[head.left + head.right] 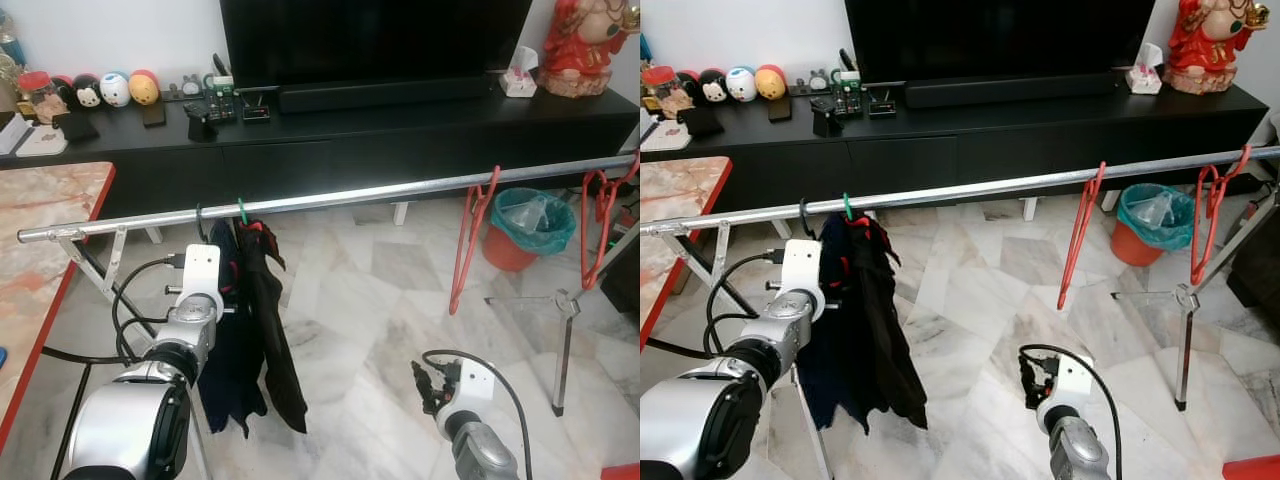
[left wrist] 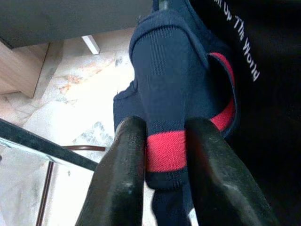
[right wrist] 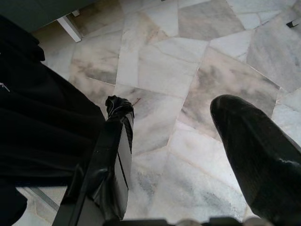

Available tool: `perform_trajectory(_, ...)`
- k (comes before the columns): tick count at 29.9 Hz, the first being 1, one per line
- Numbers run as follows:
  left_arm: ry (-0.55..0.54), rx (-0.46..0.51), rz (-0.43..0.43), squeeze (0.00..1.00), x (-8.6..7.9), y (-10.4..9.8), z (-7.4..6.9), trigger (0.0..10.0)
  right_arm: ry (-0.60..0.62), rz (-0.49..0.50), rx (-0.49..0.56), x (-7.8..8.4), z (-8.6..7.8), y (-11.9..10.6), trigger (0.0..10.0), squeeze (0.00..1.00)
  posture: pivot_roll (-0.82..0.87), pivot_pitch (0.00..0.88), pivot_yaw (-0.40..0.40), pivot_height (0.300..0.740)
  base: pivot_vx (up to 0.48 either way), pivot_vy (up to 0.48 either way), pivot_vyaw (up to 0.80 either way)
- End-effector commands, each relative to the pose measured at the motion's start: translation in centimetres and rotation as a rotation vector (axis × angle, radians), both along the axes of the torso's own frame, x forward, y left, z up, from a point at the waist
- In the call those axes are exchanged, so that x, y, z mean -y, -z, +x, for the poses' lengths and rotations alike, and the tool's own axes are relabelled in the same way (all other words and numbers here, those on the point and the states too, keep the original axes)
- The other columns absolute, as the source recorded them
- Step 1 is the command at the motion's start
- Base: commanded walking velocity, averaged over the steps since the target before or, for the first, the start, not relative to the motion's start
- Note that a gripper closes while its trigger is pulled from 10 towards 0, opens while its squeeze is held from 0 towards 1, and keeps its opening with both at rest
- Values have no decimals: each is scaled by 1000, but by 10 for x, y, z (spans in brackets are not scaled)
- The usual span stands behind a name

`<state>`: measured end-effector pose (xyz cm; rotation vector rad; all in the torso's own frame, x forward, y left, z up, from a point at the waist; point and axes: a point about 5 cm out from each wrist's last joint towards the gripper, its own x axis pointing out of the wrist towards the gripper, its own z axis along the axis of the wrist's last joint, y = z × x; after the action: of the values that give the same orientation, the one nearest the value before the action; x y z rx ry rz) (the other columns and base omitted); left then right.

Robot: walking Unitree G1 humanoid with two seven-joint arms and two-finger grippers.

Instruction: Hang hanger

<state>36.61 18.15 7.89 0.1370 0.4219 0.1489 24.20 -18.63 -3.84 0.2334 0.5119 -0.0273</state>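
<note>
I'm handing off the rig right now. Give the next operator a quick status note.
Left gripper: fingers closed around the navy garment with the red band, up by the rail.
Right gripper: open, empty, low over the marble floor.
Done: dark clothes on hangers hooked on the rail; two empty red hangers further to the right.
Left: release the garment and withdraw the left arm.

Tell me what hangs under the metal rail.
Under the metal rail: dark clothes on two hooks, the navy one pinched by the left gripper, and two empty red hangers. The cloth covers its own hangers.
</note>
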Motion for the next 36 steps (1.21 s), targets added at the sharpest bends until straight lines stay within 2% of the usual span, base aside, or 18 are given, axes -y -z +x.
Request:
perform_trajectory(1,1,1,4,1000,0,3,-2,10000,4,0,4,-1,1,-1,10000,0,-78,0,22,740,0,0,0)
perform_trajectory(9,-6,46,-18,1000,0,-3,1,10000,8,-1,9,0,1,-1,10000,0,-76,0,18,740,0,0,0)
perform_trajectory(13,-3,119,-40,1000,-2,-14,6,10000,8,0,10,1,1,-2,10000,0,-75,0,19,740,0,0,0)
perform_trajectory(22,33,209,-38,1000,-11,-18,2,10000,13,1,9,1,0,-1,10000,0,-66,25,31,740,0,0,0)
perform_trajectory(23,51,237,-40,149,-11,-18,0,10000,15,0,9,1,0,-1,10000,0,-67,30,35,740,0,0,0)
perform_trajectory(24,62,256,-38,0,-11,-18,-2,10000,19,-3,9,2,0,-1,10000,0,-69,32,43,740,0,0,0)
perform_trajectory(25,80,277,-44,0,-11,-17,-5,10000,28,-6,12,2,0,-1,10000,0,-71,32,47,740,0,0,0)
perform_trajectory(26,147,350,-30,0,-10,-14,-17,10000,67,-11,22,5,-2,-1,10000,0,-73,16,58,740,0,0,0)
perform_trajectory(28,156,359,-26,0,-10,-13,-19,10000,71,-12,23,6,-2,-1,10000,0,-73,16,58,740,0,0,0)
perform_trajectory(29,180,378,-10,0,-11,-8,-27,10000,79,-13,25,7,-4,0,10000,0,-73,0,56,740,0,0,0)
perform_trajectory(32,148,398,-21,0,-18,1,-40,10000,84,-17,27,9,-6,0,10000,0,-70,0,61,740,0,0,0)
perform_trajectory(34,187,430,37,0,-22,5,-51,10000,102,-24,36,14,-7,0,10000,0,-71,0,62,740,0,0,0)
perform_trajectory(36,193,423,50,0,-24,9,-56,10000,118,-29,44,17,-7,-1,10000,0,-69,0,62,740,0,0,0)
